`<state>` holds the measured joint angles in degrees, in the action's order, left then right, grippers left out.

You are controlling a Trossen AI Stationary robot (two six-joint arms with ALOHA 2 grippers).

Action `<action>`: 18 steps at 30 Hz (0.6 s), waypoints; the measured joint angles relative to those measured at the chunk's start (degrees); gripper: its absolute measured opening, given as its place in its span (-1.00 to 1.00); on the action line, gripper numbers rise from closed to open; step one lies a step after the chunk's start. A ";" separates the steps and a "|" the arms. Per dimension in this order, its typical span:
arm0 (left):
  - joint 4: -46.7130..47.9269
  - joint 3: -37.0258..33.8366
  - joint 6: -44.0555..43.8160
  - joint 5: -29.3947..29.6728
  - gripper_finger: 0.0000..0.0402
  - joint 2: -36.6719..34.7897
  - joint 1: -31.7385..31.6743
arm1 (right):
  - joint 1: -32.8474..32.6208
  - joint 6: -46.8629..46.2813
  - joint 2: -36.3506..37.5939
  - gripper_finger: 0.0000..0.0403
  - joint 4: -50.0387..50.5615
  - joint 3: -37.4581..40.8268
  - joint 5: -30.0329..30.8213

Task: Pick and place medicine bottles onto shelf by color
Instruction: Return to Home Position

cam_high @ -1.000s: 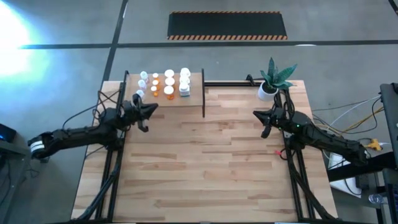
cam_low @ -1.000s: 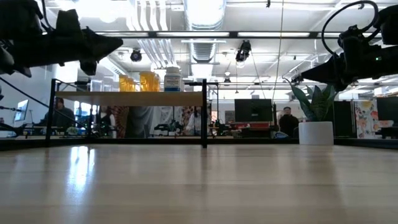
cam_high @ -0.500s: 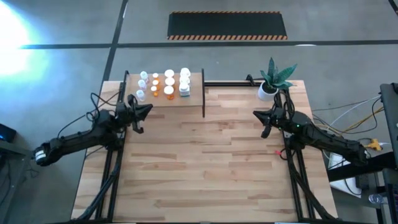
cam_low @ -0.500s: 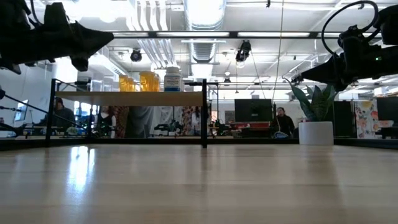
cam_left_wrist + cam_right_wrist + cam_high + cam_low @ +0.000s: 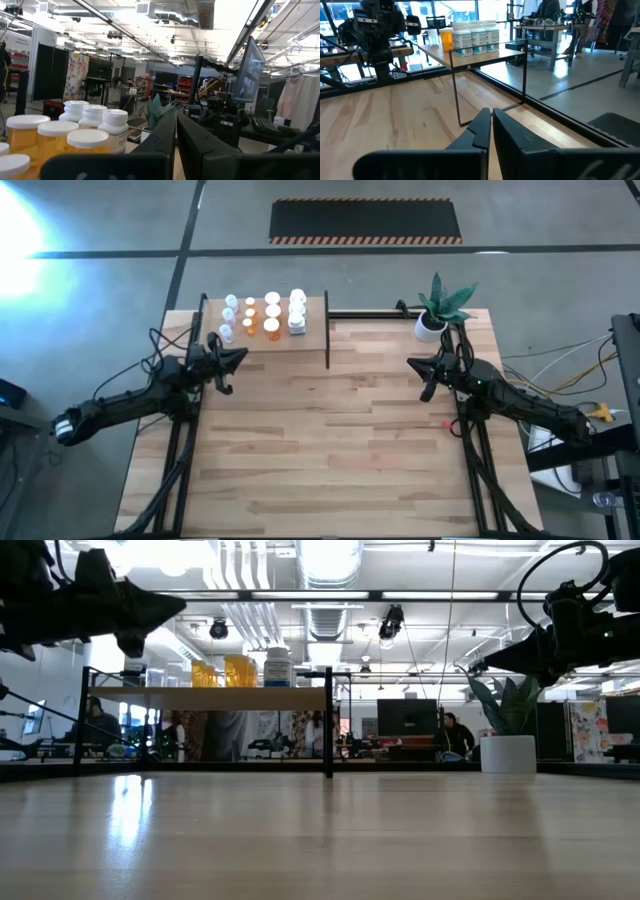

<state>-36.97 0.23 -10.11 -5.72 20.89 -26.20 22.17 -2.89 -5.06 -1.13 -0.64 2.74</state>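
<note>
Currently, the medicine bottles all stand on the shelf, upper left of centre in the high view. They form four columns of three, twelve by count: the leftmost three clear-bluish, the middle six orange, the rightmost three white. None lies on the counter, so sorting appears complete. Within the last second the left arm has hardly moved, staying by the shelf's front left corner. The left jaws are pressed together and empty. The right arm waits at right, below the plant pot, the right jaws likewise closed on nothing.
</note>
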 joint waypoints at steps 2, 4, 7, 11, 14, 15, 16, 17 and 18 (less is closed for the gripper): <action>0.01 0.00 0.00 0.00 -1.00 0.38 0.00 | 0.00 -0.05 0.00 -0.94 0.00 0.00 0.00; 0.02 0.00 0.00 -0.02 -1.00 0.78 0.00 | 0.00 -0.01 0.00 -0.94 0.00 0.00 0.00; 0.02 0.00 0.02 -0.02 -1.00 1.31 0.00 | 0.00 -0.05 0.00 -0.94 0.00 0.00 0.00; 0.02 0.00 0.02 -0.02 -1.00 2.02 0.00 | 0.00 -0.05 0.00 -0.94 0.00 0.00 -0.02; 0.02 0.00 0.02 -0.02 -1.00 2.53 0.00 | 0.00 -0.03 0.00 -0.94 0.00 0.00 -0.02; 0.02 0.00 0.02 -0.04 -1.00 2.74 0.00 | 0.00 -0.05 0.00 -0.94 0.00 0.00 -0.02; 0.02 0.00 0.02 -0.04 -1.00 2.91 0.00 | 0.00 -0.03 0.00 -0.94 0.00 0.00 -0.02; 0.02 0.00 0.02 -0.04 -1.00 3.10 0.00 | 0.00 -0.01 0.00 -0.94 0.00 0.00 -0.02; 0.02 0.00 0.02 -0.04 -1.00 3.29 0.00 | 0.00 -0.02 0.00 -0.94 0.00 0.00 -0.02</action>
<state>-36.95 0.23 -10.09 -5.76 24.18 -26.20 22.17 -2.91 -5.06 -1.13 -0.64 2.72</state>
